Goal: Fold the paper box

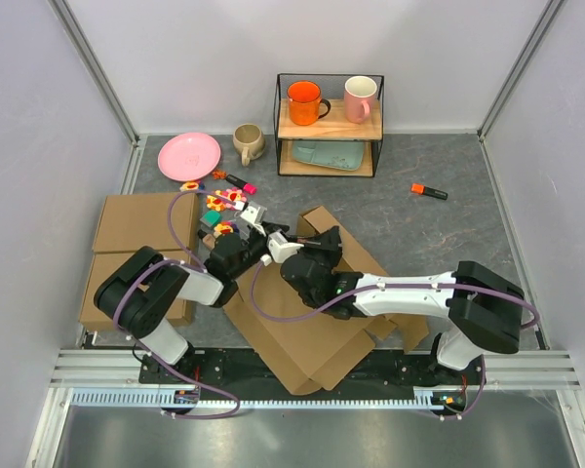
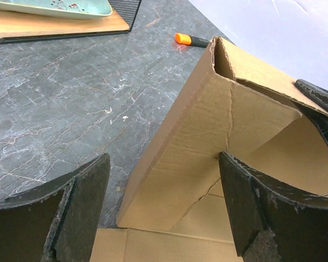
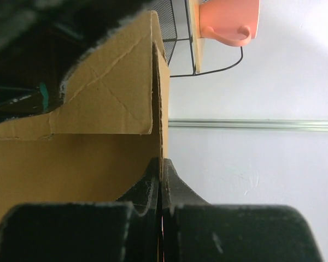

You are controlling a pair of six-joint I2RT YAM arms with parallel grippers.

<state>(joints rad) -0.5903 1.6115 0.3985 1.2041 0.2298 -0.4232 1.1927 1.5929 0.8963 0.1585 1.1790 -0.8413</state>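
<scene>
Right tool (image 3: 160,177) clamps the thin, creased brown wall of the paper box (image 3: 71,164) — left tool (image 2: 164,164) gapes wide, empty.

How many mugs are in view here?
3. An orange mug and a pink mug stand on top of the wire shelf; a beige mug sits on the table beside the pink plate. None looks hidden.

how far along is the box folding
Early on, I'd judge. Done: one side wall of the paper box stands upright. In hand: the right gripper pinches a raised cardboard edge; the left gripper is open beside that wall. Left: much of the sheet lies flat, unfolded.
</scene>
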